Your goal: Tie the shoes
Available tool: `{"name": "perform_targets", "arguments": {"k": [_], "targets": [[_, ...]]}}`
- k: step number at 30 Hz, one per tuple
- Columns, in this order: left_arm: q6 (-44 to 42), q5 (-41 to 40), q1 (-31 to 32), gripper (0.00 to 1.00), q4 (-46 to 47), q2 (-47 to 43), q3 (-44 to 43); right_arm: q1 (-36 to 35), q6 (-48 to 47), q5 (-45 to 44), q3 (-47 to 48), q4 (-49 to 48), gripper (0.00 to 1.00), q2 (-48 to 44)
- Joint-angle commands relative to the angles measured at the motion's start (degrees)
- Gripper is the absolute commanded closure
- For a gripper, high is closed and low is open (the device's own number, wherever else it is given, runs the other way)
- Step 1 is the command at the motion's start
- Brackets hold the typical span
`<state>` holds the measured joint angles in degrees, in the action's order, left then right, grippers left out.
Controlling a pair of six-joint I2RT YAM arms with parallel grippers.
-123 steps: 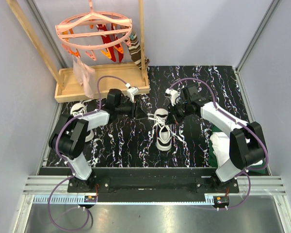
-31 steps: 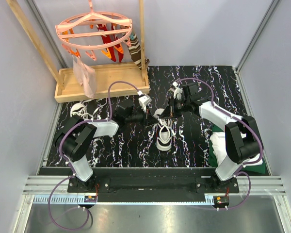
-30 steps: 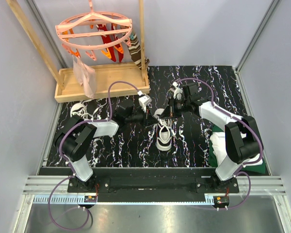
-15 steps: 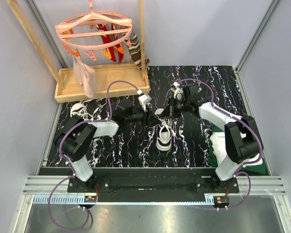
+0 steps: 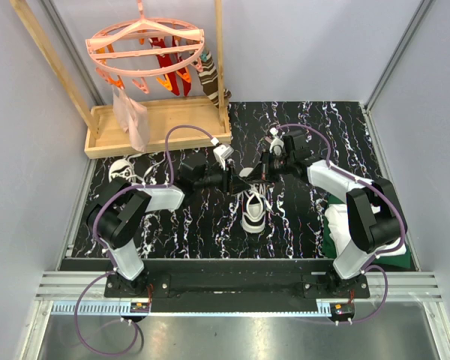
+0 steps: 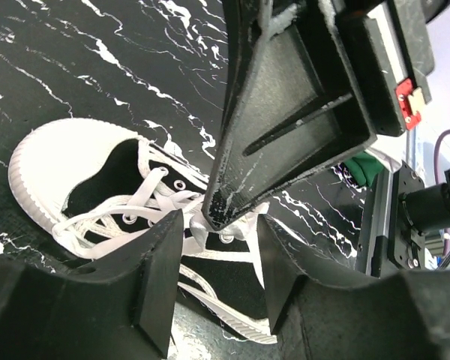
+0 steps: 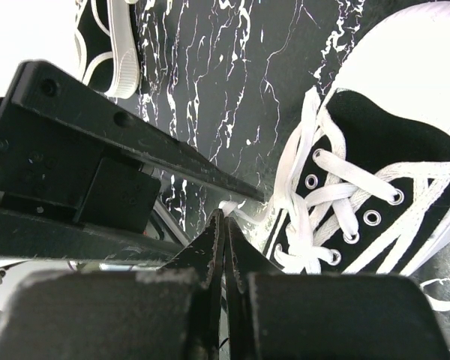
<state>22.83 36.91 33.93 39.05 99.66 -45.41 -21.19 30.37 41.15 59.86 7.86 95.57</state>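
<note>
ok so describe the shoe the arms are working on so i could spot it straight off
Look at the black marbled mat in front of the arms. Near its middle lies a small black shoe with a white toe cap pointing away from the arm bases, right under where both arms meet. Its twin sits apart at the mat's left edge, by the wooden tray.

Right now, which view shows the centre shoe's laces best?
Right wrist: the laces and eyelets fill its right side, sharp and unobstructed. The left wrist view has them partly behind the right end effector; the top view shows them only small.
</note>
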Motion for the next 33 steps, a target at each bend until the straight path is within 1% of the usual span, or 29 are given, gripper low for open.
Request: {"name": "perform_targets", "arguments": {"k": [1,3,6,7,10,12,14,15,16,17,19,21,22,24,27,31,33], "targets": [[0.64,-2.98,0.34,0.58,1.47,0.98,-3.11,0.45,2.06,-0.45,-0.53,-3.29,1.00,-0.73],[0.38,-3.42,0.43,0.67,0.16,1.07,-3.63,0.36,2.68,-0.45,-0.79,-3.64,1.00,-0.91],[-0.85,-3.59,0.43,0.74,-1.69,0.89,-3.99,0.45,3.03,-0.45,-1.14,-3.73,1.00,-1.17],[-1.29,-3.77,0.43,0.83,-2.48,0.72,-3.99,0.45,2.94,-0.45,-1.23,-3.73,1.00,-1.35],[-3.93,-3.77,0.43,0.95,-4.67,0.01,-4.16,0.45,2.77,-0.89,-1.85,-3.73,1.00,-2.23],[-5.07,-3.07,0.43,0.99,-5.03,-0.43,-3.72,0.36,2.76,-0.72,-1.94,-3.73,1.00,-2.49],[-6.65,-2.11,0.43,1.00,-6.17,-0.78,-3.72,0.45,2.24,-0.63,-2.29,-3.73,0.99,-2.84],[-7.27,-1.58,0.35,1.00,-6.35,-1.13,-3.64,0.54,1.89,-0.63,-2.37,-3.64,0.95,-3.02],[-7.88,-0.88,0.43,1.00,-6.79,-1.31,-3.64,0.62,1.10,-0.28,-2.46,-3.73,0.89,-3.28],[-9.02,-0.61,0.43,1.00,-6.79,-1.57,-3.46,0.80,0.57,-0.19,-2.64,-3.64,0.77,-3.63],[-10.52,0.70,0.43,1.00,-8.10,-1.83,-3.72,1.06,-1.26,0.16,-2.64,-3.38,0.70,-4.16],[-11.93,1.41,0.52,1.00,-8.02,-2.10,-3.81,1.24,-2.94,-0.10,-2.73,-3.20,0.58,-5.21],[-12.37,2.11,0.52,1.00,-8.46,-2.10,-3.98,1.50,-4.78,-0.01,-2.64,-3.20,0.54,-5.48],[-13.51,2.64,0.43,1.00,-8.64,-2.10,-4.34,1.59,-6.89,-0.19,-1.94,-2.24,0.50,-6.10],[-14.65,3.35,0.52,1.00,-8.81,-1.92,-4.86,1.59,-11.02,0.68,-0.36,-0.65,0.51,-5.75],[-16.32,3.61,0.70,1.00,-8.46,-2.10,-4.87,1.59,-18.48,2.27,2.37,3.56,0.62,-4.17],[-17.20,3.79,0.61,1.00,-8.37,-2.27,-5.04,1.59,-20.08,1.40,3.95,6.55,0.64,-3.11]]}}
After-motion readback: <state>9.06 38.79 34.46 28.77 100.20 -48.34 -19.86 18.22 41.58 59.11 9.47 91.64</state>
